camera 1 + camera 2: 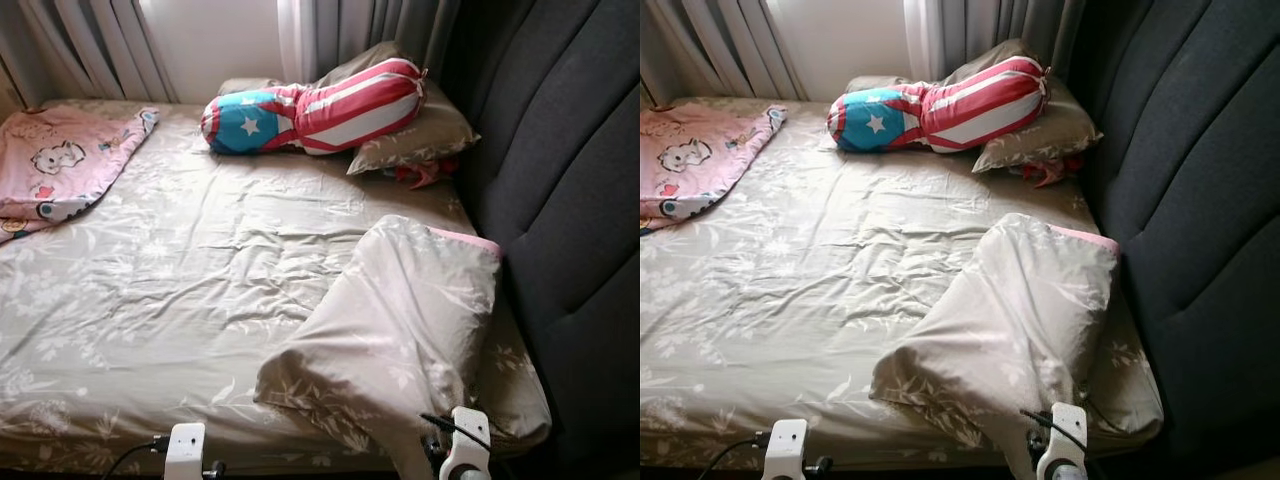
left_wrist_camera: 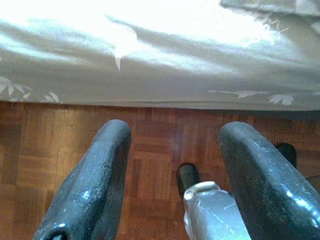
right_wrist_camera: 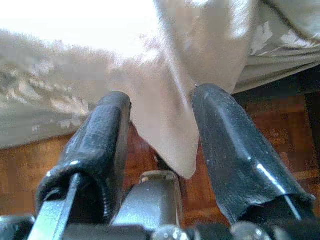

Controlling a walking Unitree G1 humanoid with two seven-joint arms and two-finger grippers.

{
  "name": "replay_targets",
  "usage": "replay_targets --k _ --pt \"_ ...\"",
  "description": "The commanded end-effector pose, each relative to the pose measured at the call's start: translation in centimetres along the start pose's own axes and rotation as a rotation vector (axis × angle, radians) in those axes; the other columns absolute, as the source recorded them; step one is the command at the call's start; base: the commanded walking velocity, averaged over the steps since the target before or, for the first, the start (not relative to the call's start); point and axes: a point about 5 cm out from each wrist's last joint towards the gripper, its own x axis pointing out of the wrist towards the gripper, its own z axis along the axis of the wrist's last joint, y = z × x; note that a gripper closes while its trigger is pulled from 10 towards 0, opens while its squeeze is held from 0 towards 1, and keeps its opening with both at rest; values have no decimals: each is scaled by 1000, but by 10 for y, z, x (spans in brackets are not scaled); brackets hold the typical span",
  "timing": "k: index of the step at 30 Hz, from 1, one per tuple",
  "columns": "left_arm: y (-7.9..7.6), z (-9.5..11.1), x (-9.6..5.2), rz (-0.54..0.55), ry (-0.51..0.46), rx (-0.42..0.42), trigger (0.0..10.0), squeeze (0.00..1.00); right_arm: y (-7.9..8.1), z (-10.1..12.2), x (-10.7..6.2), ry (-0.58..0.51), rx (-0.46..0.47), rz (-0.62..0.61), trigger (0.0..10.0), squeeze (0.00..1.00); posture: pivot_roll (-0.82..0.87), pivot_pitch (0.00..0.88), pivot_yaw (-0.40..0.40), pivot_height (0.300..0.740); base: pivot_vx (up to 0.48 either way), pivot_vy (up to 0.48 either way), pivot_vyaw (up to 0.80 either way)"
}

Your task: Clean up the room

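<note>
The right gripper [image 3: 162, 130] hangs at the bed's near edge with its two black fingers [image 3: 227, 145] spread, a corner of the beige leaf-print pillow [image 1: 400, 330] drooping between them; whether the pads touch the cloth cannot be told. The left gripper [image 2: 172, 170] is parted too, with nothing between its fingers, poised above the parquet floor [image 2: 150, 145] just beside the overhanging bed sheet [image 2: 160, 75]. The bed [image 1: 180, 290], covered in a rumpled beige leaf-print sheet, lies before the robot, with a dark grey padded headboard [image 1: 570, 170] along its right side and grey curtains [image 1: 350, 30] against the far wall. The pillow lies slanted on the near right corner of the mattress, its upper end by the headboard, a pink edge showing there. Farther back lies a bolster [image 1: 310, 110] in red-and-white stripes with a blue starred end, leaning on a second beige pillow [image 1: 420, 135], something red [image 1: 420, 175] tucked under it. A pink cartoon-print blanket [image 1: 60, 165] is bunched at the far left.
</note>
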Motion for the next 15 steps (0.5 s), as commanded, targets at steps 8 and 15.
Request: replay_targets --k 8,15 --pt "-16 69 8 -67 -285 10 10000 0 11 60 7 -249 4 53 10000 0 8 31 -20 740 0 0 0" --pt "-19 111 1 -92 -522 -21 10000 0 12 76 4 -365 2 76 10000 0 -6 37 -29 740 0 0 0"
